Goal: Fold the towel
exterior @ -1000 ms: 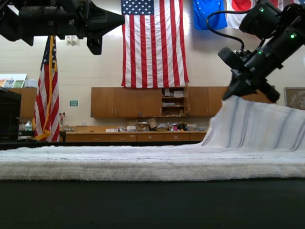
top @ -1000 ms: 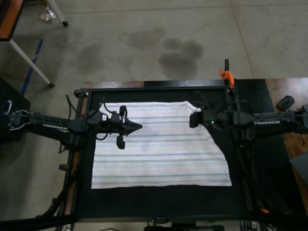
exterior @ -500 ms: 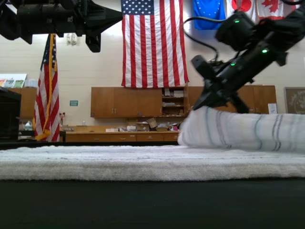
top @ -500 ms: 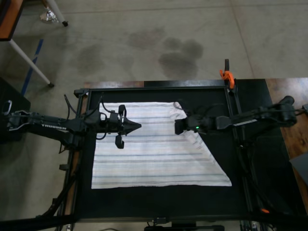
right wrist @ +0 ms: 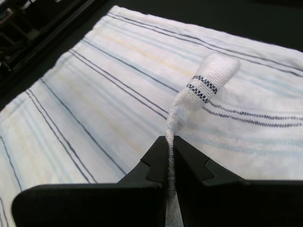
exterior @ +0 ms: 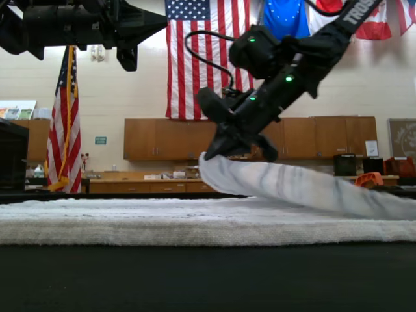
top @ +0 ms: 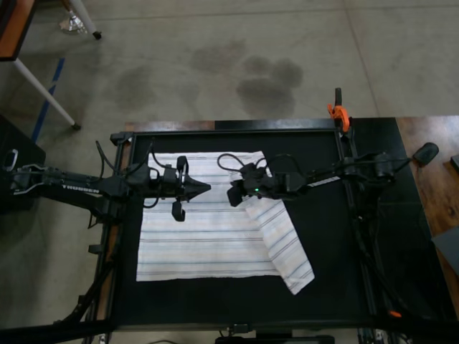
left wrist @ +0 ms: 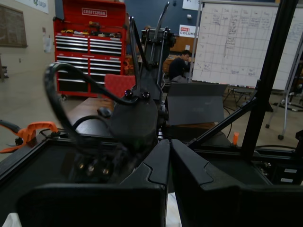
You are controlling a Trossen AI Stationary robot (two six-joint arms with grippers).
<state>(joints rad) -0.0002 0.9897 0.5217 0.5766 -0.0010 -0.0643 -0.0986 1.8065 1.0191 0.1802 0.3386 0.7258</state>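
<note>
- The towel (top: 208, 236) lies spread on the black desk (top: 330, 287), reaching toward its left edge in the top view. One corner is raised and drawn across the middle, so a folded flap trails back toward the near right.
- The right gripper (top: 233, 195) has its jaws clenched on that raised corner, the fabric pinched thin between them.
- The left gripper (top: 204, 188) hovers above the towel with jaws pressed together, grasping nothing.
- To fold well, I judge the corner should travel low and land square on the far-left corner, stripes aligned, before letting go.
- The left gripper sits in that path and may need clearing.
- An orange clamp (top: 338, 112) grips the desk's far edge, well apart.
</note>
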